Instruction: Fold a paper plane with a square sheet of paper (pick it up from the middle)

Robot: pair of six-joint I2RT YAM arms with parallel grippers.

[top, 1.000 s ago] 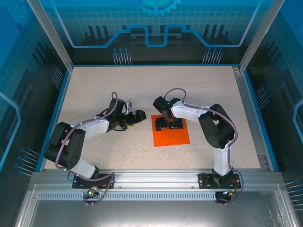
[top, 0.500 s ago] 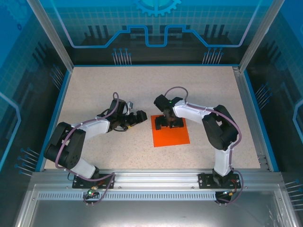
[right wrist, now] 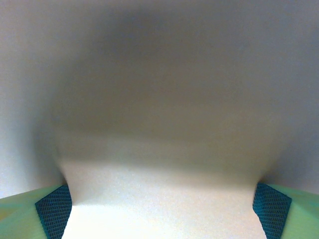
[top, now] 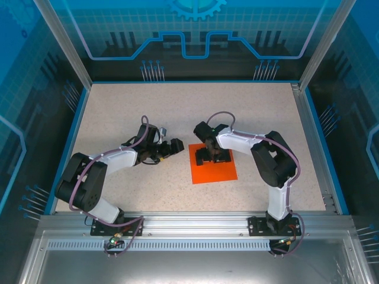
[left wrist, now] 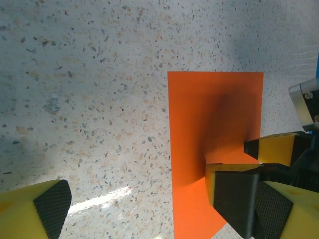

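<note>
Both pairs of jaws stand spread as wide as they go, and neither has hold of anything. Right gripper [top: 212, 155] points down over the square sheet of paper [top: 216, 171], which lies flat and unfolded on the table [top: 136, 106]. Its 2 fingers [left wrist: 234, 196] straddle a strip of the sheet, so the orange surface lies directly beneath and between the jaws. More of it spreads toward the arm bases than away from them. From the left wrist the fingertips look to be at, or just off, the paper; whether they press on it I cannot tell. The right wrist view is blurred and washed pale; in it the 2 pads [right wrist: 50, 209] sit far apart with a smooth surface between.

Left gripper [top: 173, 146] lies low beside the sheet, jaws aimed at it. The paper's nearest edge sits just ahead of its open fingers, near them but apart.

Being square, the sheet has no long axis; its edges run nearly parallel to the table's edges. The right arm is the nearer, standing above the paper, so a pinch at the middle looks to be its job. By my judgement the jaws sit a little beyond the sheet's centre, so closing here would raise a ridge off-centre unless they first shift back toward the bases.
</note>
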